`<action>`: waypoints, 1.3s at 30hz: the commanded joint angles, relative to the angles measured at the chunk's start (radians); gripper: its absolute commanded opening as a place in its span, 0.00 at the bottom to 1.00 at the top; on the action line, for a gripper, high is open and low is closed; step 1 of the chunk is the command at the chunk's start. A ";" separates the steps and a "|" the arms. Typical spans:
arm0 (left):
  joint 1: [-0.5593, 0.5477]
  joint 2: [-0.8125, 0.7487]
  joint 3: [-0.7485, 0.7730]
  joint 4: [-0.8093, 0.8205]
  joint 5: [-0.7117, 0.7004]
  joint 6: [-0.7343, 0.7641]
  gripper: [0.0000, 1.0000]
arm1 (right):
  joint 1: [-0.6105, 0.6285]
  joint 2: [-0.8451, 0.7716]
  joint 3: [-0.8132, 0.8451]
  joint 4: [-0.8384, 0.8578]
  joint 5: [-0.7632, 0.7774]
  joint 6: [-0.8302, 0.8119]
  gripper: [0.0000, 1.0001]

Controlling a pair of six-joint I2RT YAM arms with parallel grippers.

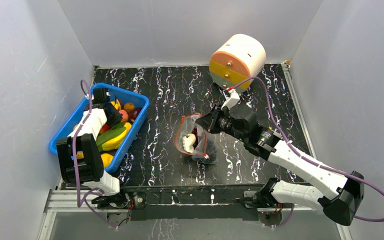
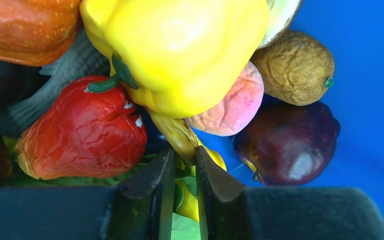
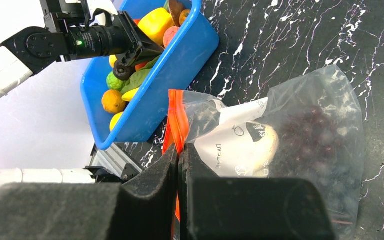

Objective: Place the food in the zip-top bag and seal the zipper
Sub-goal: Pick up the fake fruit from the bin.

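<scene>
- Zipper (image 3: 177,115) pinched in the right pincer (image 3: 178,152), probably propping the zip-top bag (image 3: 305,115) open toward the blue bin (image 3: 185,60) at 9 o'clock.
- Left pincer (image 2: 185,155) nips a yellow piece (image 2: 175,131) there.

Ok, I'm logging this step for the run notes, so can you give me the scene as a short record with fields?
left gripper: inside the blue bin, jaws narrowed on a yellow piece
right gripper: shut on the zipper at the bag's mouth
zip-top bag: held up by the right gripper, mouth looks open, not sealed
in bag: purple grapes, a pale piece
in bin: many pieces of food
progress: filling underway, sealing not yet done
</scene>
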 commanded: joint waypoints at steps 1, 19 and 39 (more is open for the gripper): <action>0.007 -0.067 0.009 -0.039 -0.018 0.024 0.13 | 0.002 -0.035 0.001 0.090 0.010 -0.010 0.00; 0.008 -0.346 0.066 -0.206 0.043 0.106 0.00 | 0.001 -0.052 -0.035 0.098 0.015 0.011 0.00; 0.008 -0.432 -0.021 -0.121 0.181 0.107 0.00 | 0.002 -0.014 -0.014 0.093 0.019 0.027 0.00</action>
